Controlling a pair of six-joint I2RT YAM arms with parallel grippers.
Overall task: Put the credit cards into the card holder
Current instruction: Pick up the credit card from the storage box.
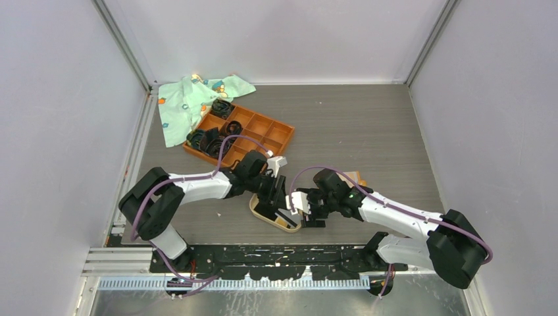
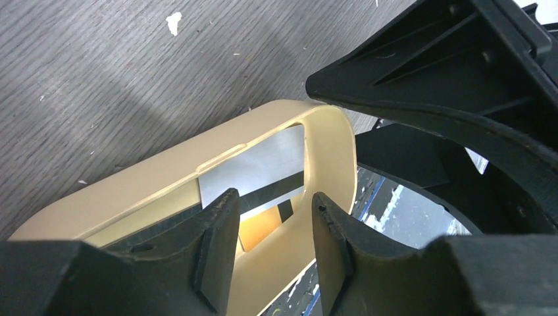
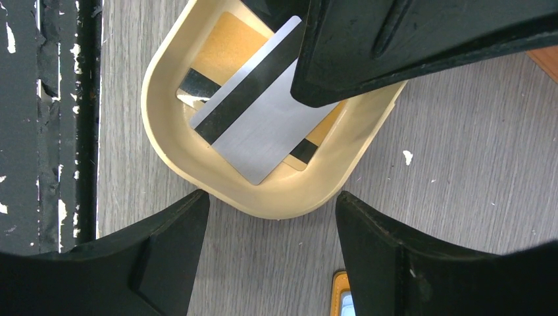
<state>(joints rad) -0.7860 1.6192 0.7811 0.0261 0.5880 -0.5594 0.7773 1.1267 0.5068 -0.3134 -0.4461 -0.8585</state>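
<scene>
Where my left gripper (image 2: 275,197) stands: right over the card holder (image 2: 131,191), fingers part-way apart, with nothing pinched between them that I can see.
My right gripper (image 3: 271,197): jaws part shut around the holder's near end, tips against its rim, facing my left gripper across it.
Under my left fingers: the silver card (image 3: 256,125), stripe side up and aslant inside the holder. Its corner nearest my right tips sits against the inner wall, so it seems not quite flat. Its far end is hidden under my left gripper.
Beneath that: the gold card (image 3: 227,46), on the holder's floor and mostly covered.
How the cards should handle: I judge them light, thin, stiff and slick. Pads would slide on the flat faces, so I'd take one by a free edge, or press the raised corner down.
How the holder should handle: light hard plastic, likely to skate on the table (image 3: 460,164) if pushed. Bracing its rim with my right fingers looks wise.
Behind my right tips: a corner of an orange wallet (image 3: 342,289), apart from the holder.
</scene>
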